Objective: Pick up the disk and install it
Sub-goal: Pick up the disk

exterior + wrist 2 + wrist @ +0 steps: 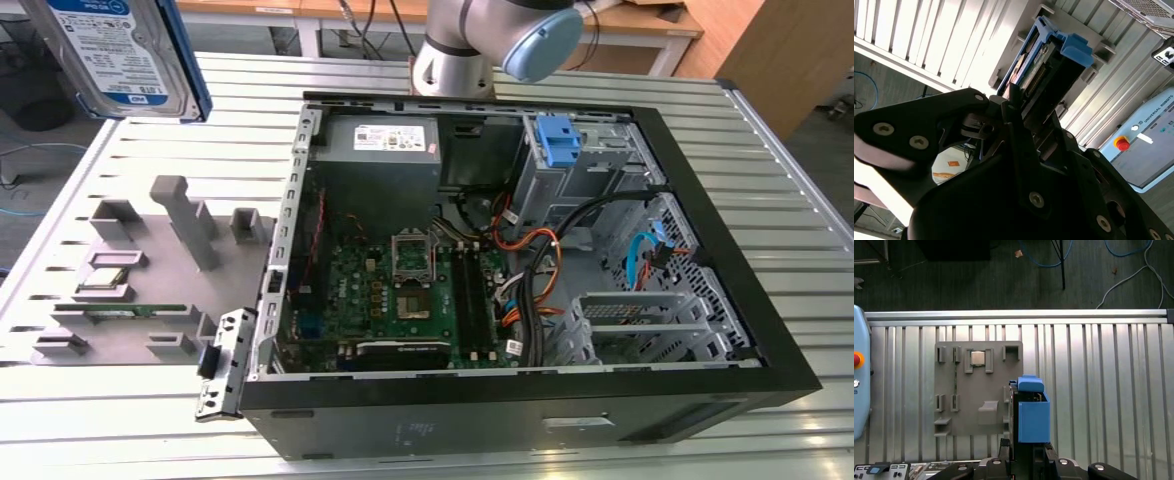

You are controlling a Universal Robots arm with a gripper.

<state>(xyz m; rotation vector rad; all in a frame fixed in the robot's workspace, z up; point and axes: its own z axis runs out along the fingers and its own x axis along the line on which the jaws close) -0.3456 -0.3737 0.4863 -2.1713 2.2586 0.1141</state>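
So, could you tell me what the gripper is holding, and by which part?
The gripper holds the disk, clamped at the end opposite its carrier's blue tab.

An open computer case (467,425) sits beside a grey tray (230,292).

Printed matter: white-and-blue label on the disk (114,50), at the exterior view's far left, its fine print too small to read; white sticker on the power supply (387,137) inside the case (534,425), illegible; a line of dark lettering on the pale-blue teach pendant (1149,147) in the second wrist view.
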